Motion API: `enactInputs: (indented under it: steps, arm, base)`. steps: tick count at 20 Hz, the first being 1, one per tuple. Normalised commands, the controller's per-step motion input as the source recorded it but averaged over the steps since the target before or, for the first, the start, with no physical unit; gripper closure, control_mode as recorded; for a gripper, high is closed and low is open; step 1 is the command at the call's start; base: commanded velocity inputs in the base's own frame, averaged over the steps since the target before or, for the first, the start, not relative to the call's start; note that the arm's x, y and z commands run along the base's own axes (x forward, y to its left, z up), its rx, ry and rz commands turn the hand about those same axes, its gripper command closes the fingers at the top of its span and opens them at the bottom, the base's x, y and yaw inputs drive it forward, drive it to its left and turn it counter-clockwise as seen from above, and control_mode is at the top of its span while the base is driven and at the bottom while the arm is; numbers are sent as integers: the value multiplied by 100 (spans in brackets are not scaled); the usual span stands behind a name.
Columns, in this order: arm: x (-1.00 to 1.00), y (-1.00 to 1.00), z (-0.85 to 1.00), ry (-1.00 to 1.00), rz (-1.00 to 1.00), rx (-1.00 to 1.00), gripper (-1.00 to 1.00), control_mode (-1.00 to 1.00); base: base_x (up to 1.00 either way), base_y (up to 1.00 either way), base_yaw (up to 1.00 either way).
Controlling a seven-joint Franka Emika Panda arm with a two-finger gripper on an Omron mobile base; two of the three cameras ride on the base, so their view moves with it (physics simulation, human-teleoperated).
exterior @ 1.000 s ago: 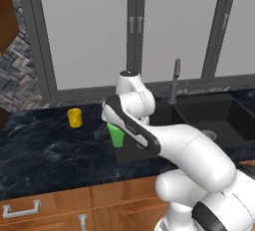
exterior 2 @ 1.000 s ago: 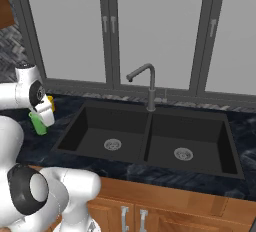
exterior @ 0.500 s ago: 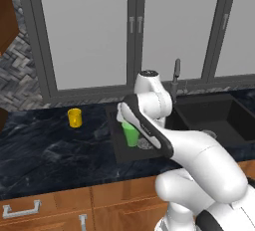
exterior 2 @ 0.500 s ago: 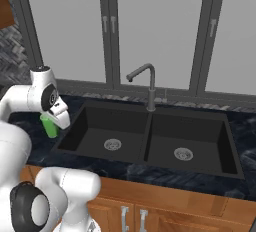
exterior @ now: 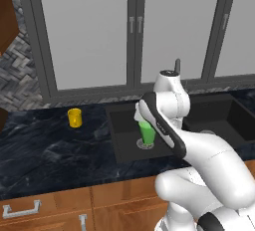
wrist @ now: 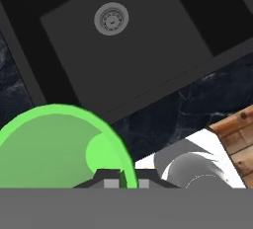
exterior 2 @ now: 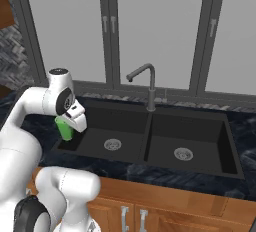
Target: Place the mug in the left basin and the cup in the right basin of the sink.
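End effector (exterior 2: pixel 70 126) is pinching the cup (exterior: pixel 146 131), carried upright above the left basin (exterior 2: pixel 107 126) of the sink (exterior 2: pixel 220 161). In the left base view the cup sits right over the round silver drain (exterior: pixel 145 144), partly hidden by the white forearm. In the right base view it hangs at the near-left corner of that basin, just over the rim, with the wrist covering its top. Can't tell from either base view whether the cup's base touches the basin floor.

Hand view: the cup's green rim (wrist: pixel 59 144) fills the lower left, open mouth toward the camera, fingertips (wrist: pixel 111 183) barely visible at the bottom edge against it. Left basin floor and its drain (wrist: pixel 111 19) lie beyond, with a strip of the dark marbled desk (wrist: pixel 188 99) and a wood cabinet corner (wrist: pixel 237 134) at lower right.

Right basin (exterior 2: pixel 187 143) sits past the dividing ridge with its own drain (exterior 2: pixel 183 153). Faucet (exterior 2: pixel 145 83) stands at the back, over the ridge.

Mug (exterior: pixel 74 117) stands upright on the desk left of the sink, well apart from the cup.
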Motion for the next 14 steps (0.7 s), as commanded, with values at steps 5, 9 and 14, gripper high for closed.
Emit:
enactInputs:
  steps: [5, 9, 14]
  arm:
    - [0, -59, 0, 0, 0, 0, 100, -100]
    - [0, -58, 0, 0, 0, 0, 100, -100]
    - [0, -58, 0, 0, 1, 0, 100, -100]
  base:
    - [0, 0, 0]
    - [0, 0, 0]
    - [0, 0, 0]
